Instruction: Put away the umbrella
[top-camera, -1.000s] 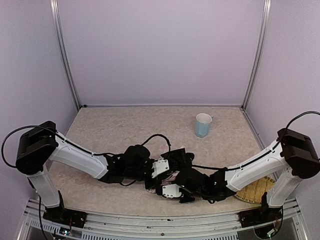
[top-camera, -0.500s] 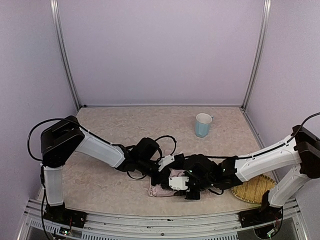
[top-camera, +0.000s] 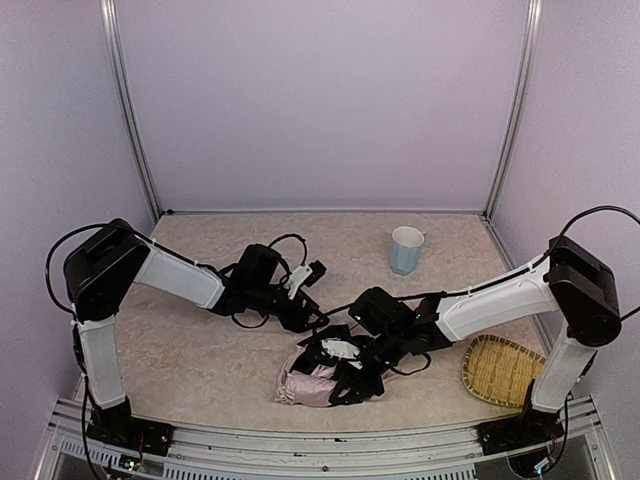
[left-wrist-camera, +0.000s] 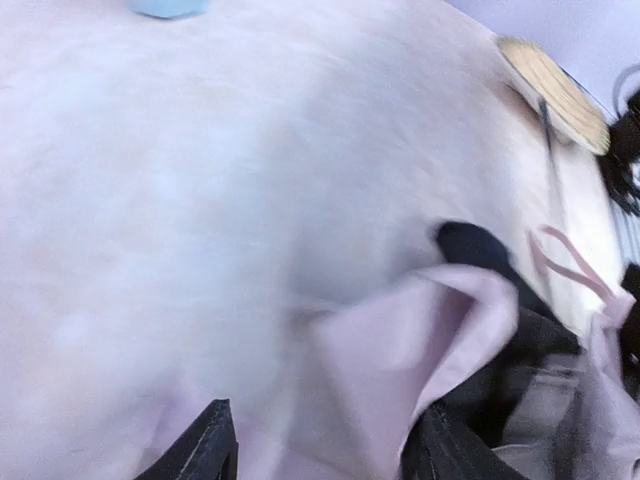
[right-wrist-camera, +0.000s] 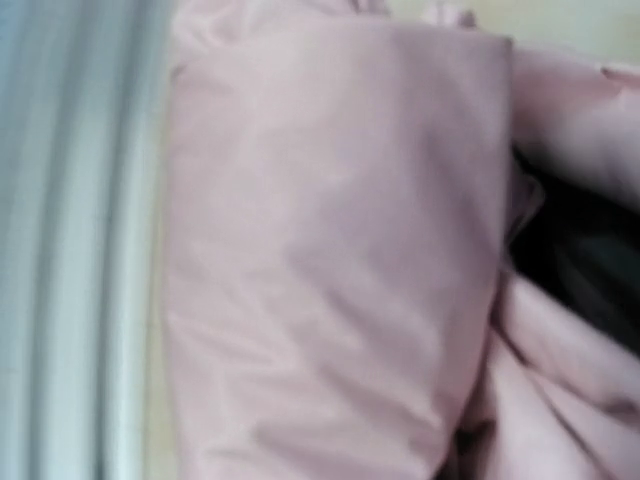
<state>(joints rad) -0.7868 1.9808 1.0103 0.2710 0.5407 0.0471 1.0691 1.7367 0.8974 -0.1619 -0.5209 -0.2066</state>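
Observation:
The umbrella (top-camera: 303, 385) lies crumpled near the table's front edge, pale pink fabric outside and black lining (top-camera: 335, 345) showing on top. My right gripper (top-camera: 348, 368) is buried in its folds from the right and is shut on it. In the right wrist view pink umbrella fabric (right-wrist-camera: 330, 250) fills the picture and hides the fingers. My left gripper (top-camera: 312, 300) hovers just behind and left of the bundle, its jaws apart and holding nothing. In the left wrist view the left gripper (left-wrist-camera: 325, 452) faces a pink fold of the umbrella (left-wrist-camera: 420, 340), with the thin pink strap (left-wrist-camera: 565, 265) to the right.
A light-blue cup (top-camera: 406, 250) stands upright at the back right. A woven bamboo tray (top-camera: 500, 370) lies at the front right, beside the right arm. The metal rail (top-camera: 300, 440) at the table's front edge runs close to the umbrella.
My left gripper has opened, let go of the umbrella and drawn back to the left. The right gripper has dragged the bundle slightly left, and more pink fabric now shows.

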